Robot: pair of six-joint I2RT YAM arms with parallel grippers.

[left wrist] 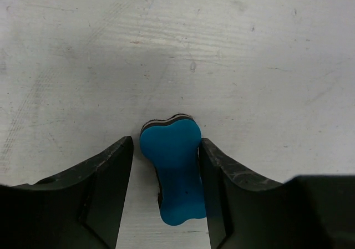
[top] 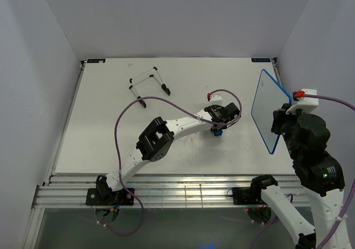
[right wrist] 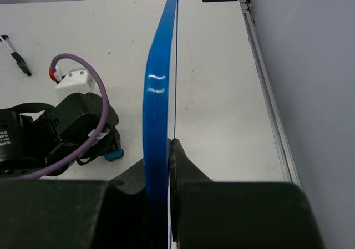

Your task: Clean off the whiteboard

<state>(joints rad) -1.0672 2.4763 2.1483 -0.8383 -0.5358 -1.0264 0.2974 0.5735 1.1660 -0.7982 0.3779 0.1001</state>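
Note:
The whiteboard [top: 266,107], white with a thin blue frame, is held upright on edge above the table's right side; no writing shows on it. My right gripper [top: 280,121] is shut on its near edge. In the right wrist view the board's blue edge [right wrist: 158,93] runs up between my gripper's [right wrist: 169,143] closed fingers. The blue bone-shaped eraser [left wrist: 175,166] lies flat on the table. My left gripper [left wrist: 165,140] is open and straddles it: the right finger is against the eraser and a gap shows on the left. The top view shows this gripper [top: 219,128] down over the eraser [top: 218,132], left of the board.
The thin wire stand with black feet [top: 148,85] lies at the back of the white table [top: 111,138]; one of its feet shows in the right wrist view [right wrist: 19,60]. A purple cable [top: 125,116] loops over my left arm. Walls close in on three sides.

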